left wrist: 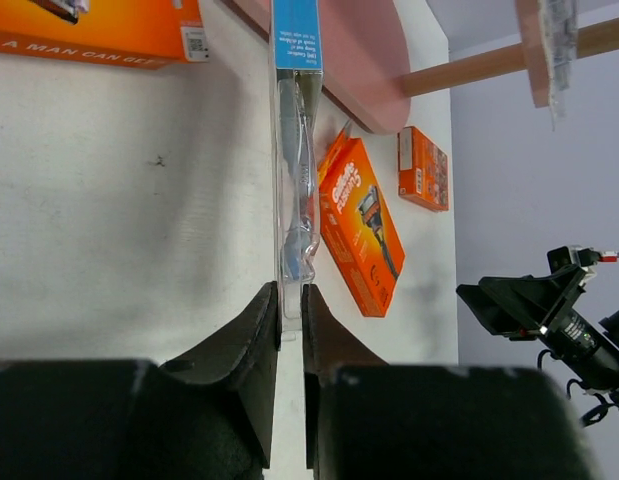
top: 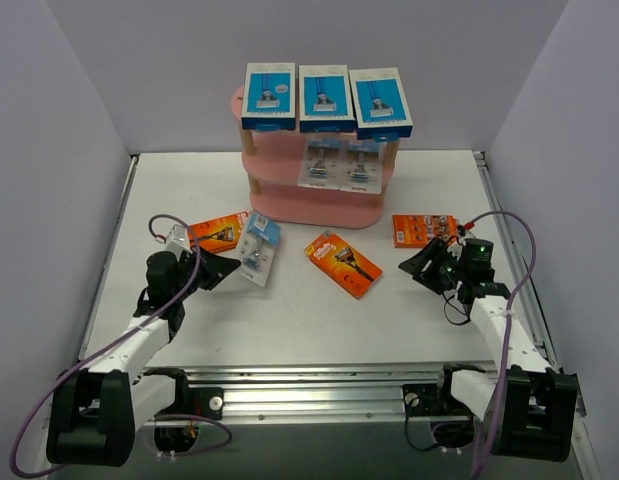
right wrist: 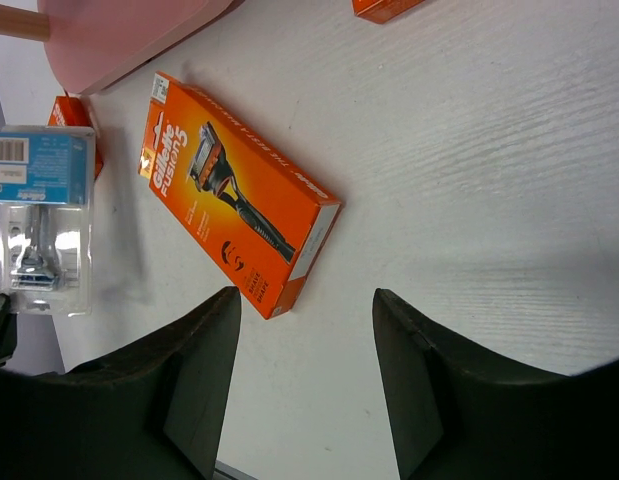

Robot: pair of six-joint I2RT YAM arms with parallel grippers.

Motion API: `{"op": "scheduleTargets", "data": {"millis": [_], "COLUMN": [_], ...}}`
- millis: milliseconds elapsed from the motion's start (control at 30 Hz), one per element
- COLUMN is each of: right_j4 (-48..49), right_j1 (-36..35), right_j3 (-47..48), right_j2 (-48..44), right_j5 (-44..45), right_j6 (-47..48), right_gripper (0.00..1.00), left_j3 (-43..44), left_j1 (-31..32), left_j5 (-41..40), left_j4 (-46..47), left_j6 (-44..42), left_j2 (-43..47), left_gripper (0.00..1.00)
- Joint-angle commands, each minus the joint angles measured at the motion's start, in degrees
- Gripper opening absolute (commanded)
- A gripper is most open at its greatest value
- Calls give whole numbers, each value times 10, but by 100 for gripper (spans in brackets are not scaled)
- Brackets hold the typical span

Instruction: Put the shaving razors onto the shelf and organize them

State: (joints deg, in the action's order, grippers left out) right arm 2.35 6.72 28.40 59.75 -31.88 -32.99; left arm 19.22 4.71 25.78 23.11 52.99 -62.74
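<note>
Razor packs are spread across the table (top: 289, 320). A clear blister pack (left wrist: 294, 200) is clamped on edge by the left gripper (left wrist: 289, 310), beside an orange pack (top: 219, 233). A second orange pack (top: 342, 264) is laid centrally. Three blue boxes (top: 325, 98) are stood atop the pink shelf (top: 289, 205), and two blister packs (top: 339, 165) on its middle tier. A third orange pack (top: 424, 230) is laid near the right gripper (right wrist: 304, 300), whose fingers are spread apart.

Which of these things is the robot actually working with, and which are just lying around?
In the job: pink shelf; three blue boxes on its top board; two clear packs on its middle board; one clear pack pinched in the left hand; three orange packs on the table.
Just there: purple cables; metal rail.
</note>
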Motion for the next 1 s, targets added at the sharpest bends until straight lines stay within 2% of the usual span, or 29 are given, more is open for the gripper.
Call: {"op": "scheduleTargets", "data": {"millis": [0, 133, 400, 567, 967], "right_j4": [-4, -6, -3, -2, 7], "right_j1": [0, -1, -2, -2, -2], "right_j3": [22, 22, 23, 26, 29], "right_j2": [-20, -24, -25, -19, -5], "right_j5": [0, -4, -11, -13, -15], "right_j6": [-4, -5, -8, -6, -3], "right_gripper": [51, 51, 51, 51, 51], "left_j3": [40, 56, 119, 170, 280], "left_j1": [-4, -4, -4, -4, -4], "left_j5": [3, -1, 10, 34, 26], "left_j4": [-74, -126, -196, -186, -194], "left_j6": [-12, -3, 18, 40, 39], "left_j2": [60, 122, 162, 147, 83], "left_gripper": [2, 2, 2, 2, 2]}}
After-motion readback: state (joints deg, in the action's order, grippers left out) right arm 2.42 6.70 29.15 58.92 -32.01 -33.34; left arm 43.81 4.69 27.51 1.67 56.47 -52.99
